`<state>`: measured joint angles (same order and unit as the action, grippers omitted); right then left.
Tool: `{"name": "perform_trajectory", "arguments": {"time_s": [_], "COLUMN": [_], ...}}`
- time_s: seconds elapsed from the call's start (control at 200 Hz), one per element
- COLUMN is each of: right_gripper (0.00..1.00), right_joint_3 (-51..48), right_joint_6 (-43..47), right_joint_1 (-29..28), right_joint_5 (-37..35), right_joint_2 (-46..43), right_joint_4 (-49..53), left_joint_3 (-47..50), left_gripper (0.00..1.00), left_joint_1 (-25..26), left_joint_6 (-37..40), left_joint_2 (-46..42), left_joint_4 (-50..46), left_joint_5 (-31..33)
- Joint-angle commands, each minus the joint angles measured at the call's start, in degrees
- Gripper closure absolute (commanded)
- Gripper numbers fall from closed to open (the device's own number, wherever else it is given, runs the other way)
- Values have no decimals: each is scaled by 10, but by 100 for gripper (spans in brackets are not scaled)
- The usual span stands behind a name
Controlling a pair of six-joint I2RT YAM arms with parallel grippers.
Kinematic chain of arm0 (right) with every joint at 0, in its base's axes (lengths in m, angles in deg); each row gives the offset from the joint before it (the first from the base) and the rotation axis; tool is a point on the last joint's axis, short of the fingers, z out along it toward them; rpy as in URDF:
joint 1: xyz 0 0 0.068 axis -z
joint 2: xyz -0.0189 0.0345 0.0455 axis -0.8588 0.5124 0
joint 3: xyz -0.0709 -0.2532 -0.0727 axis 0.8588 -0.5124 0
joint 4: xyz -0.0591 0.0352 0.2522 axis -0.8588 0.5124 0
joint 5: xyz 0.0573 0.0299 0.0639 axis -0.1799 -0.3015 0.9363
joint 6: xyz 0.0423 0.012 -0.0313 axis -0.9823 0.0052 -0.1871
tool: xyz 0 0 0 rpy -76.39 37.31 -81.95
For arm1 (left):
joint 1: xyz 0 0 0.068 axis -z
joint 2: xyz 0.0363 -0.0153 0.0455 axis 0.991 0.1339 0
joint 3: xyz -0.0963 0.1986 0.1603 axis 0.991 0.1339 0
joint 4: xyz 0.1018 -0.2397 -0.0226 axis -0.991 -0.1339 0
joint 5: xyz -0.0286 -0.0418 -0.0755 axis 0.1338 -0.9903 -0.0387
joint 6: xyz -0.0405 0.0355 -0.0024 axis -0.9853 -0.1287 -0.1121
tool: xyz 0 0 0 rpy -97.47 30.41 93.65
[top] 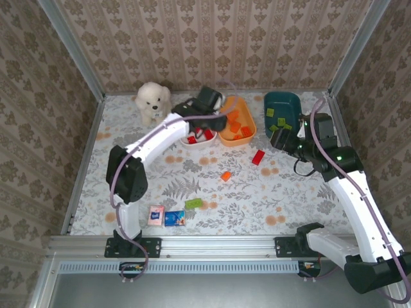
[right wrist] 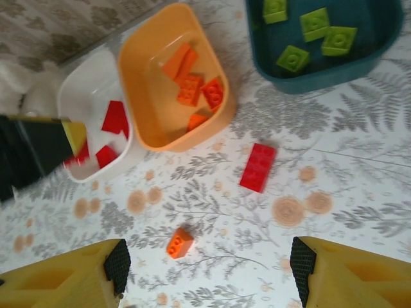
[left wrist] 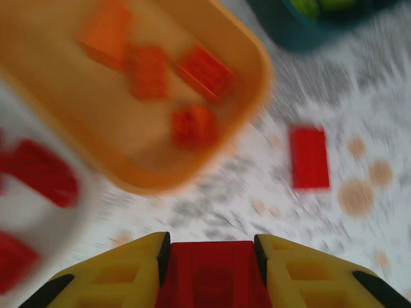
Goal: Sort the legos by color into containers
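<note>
Beige damask wallpaper (top: 212,38) covers 3 walls; the counter (top: 257,199) has a grey-leaf, orange-dot print, evenly lit.

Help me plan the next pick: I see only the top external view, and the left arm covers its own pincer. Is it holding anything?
Observer: Yes. In the left wrist view the left pincer is shut on a red brick.
Operator: And the right one? I can't judge it from above.
Observer: The right wrist view shows the right pincer open, with nothing in it.
Operator: How does the loose red brick lie?
Observer: The loose red brick lies flat on the table, studs up, apart from the orange tray.
</note>
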<state>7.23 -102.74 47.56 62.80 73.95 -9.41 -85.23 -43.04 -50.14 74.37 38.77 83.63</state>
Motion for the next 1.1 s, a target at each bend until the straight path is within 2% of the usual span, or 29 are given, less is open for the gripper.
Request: {"name": "perform_trajectory", "arguments": {"time_s": [0.0, 0.125, 0.4, 0.7, 0.76, 0.83, 0.91, 1.0, 1.095], "right_gripper": [30, 30, 29, 29, 29, 29, 29, 29, 29], "right_joint_3": [-32, -45, -45, -36, -35, -33, -21, 5, 28], "right_joint_6": [-9, -12, -10, 24, 26, 27, 40, 83, 163], "right_joint_1": [-3, -14, -25, -61, -73, -85, -106, -147, -220], "right_joint_5": [112, 174, 181, 197, 197, 196, 192, 180, 170], "right_joint_2": [17, 46, 63, 100, 108, 119, 140, 173, 208], "right_joint_4": [-71, -99, -94, -72, -73, -76, -70, -51, -38], "left_joint_3": [-21, -72, -210, -211, -214, -220, -216, -201, -187], "left_gripper": [68, 68, 67, 65, 62, 51, 44, 41, 39], "left_joint_1": [-50, -100, -155, -176, -176, -176, -176, -176, -176], "left_joint_6": [-30, -31, -40, -70, -72, -78, -88, -94, -100], "left_joint_2": [34, 91, 232, 274, 278, 283, 278, 263, 237], "left_joint_4": [24, 39, 0, -14, -15, -28, -39, -38, -34], "left_joint_5": [6, 12, 18, 11, -1, -9, -13, -18, -22]}}
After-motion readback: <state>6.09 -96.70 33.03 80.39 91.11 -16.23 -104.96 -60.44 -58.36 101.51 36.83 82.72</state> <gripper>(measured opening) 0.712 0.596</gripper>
